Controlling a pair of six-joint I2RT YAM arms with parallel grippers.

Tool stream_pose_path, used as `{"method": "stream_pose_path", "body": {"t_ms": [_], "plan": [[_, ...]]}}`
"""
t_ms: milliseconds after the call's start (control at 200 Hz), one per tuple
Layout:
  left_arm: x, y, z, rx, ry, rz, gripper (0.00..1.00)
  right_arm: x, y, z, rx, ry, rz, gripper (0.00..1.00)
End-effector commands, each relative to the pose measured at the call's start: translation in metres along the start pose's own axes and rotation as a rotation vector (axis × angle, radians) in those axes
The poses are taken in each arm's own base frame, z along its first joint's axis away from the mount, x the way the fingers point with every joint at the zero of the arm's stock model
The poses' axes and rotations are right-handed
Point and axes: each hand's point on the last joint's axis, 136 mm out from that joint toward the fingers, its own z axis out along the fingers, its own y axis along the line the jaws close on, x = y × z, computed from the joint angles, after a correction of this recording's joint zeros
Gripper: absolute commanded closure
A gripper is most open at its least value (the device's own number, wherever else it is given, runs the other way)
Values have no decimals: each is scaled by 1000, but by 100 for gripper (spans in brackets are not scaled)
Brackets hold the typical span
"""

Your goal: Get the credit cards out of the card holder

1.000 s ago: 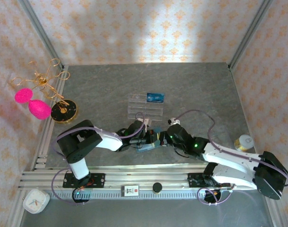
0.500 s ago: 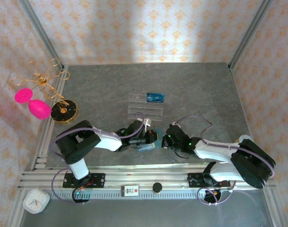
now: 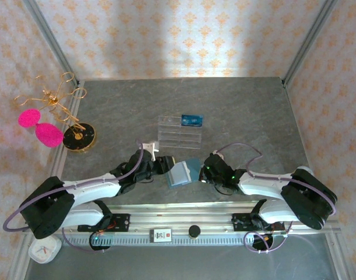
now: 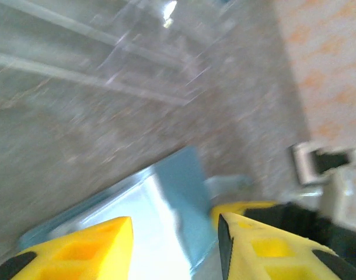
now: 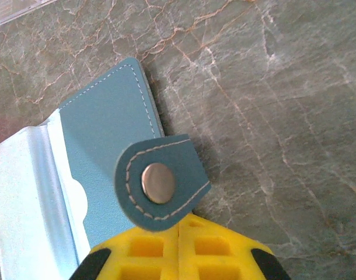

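Note:
The card holder (image 3: 181,173) is a teal-blue wallet lying open on the table between my two grippers, pale lining up. My right gripper (image 3: 205,174) is at its right edge, and in the right wrist view that gripper (image 5: 178,234) is shut on the card holder's snap tab (image 5: 160,184). My left gripper (image 3: 159,165) is just left of the wallet. Its yellow fingers (image 4: 79,251) stand open with the card holder (image 4: 166,198) ahead between them, untouched. One blue credit card (image 3: 191,121) rests on the clear stand. Any cards inside the wallet cannot be made out.
The clear tiered acrylic stand (image 3: 179,132) is just behind the wallet. A gold wire rack with pink shapes (image 3: 48,118) and a black round base (image 3: 80,137) stand at the far left. An aluminium rail (image 3: 189,221) runs along the near edge, with a white clock (image 3: 44,248) beyond it.
My left gripper has opened, let go of the wallet and drawn back to the left, its arm swinging low. The wallet now lies spread open. The right gripper keeps its hold on the tab.

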Motion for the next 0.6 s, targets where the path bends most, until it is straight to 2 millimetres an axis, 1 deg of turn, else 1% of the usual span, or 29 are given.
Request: {"method": "stream_pose_path", "body": {"t_ms": [0, 85, 180, 315, 350, 435, 526, 561, 596], "plan": [[17, 35, -3, -125, 38, 35, 60, 6, -26, 5, 122, 6, -11, 100], [20, 44, -3, -153, 36, 46, 62, 6, -22, 6, 126, 5, -35, 100], [23, 49, 0, -171, 48, 58, 67, 6, -17, 6, 124, 3, -62, 100], [27, 53, 4, -192, 71, 64, 68, 0, -2, 3, 101, -13, -128, 100], [26, 52, 4, -187, 70, 63, 68, -3, 5, 0, 85, -25, -157, 96], [21, 47, 1, -173, 52, 58, 69, -8, 24, -6, 22, -44, -214, 82], [17, 41, -2, -158, 36, 55, 68, -13, 39, -10, -29, -63, -264, 62], [15, 40, -3, -157, 31, 54, 68, -15, 45, -11, -44, -68, -282, 56], [16, 40, -3, -154, 31, 52, 67, -16, 49, -12, -52, -70, -298, 53]]}}
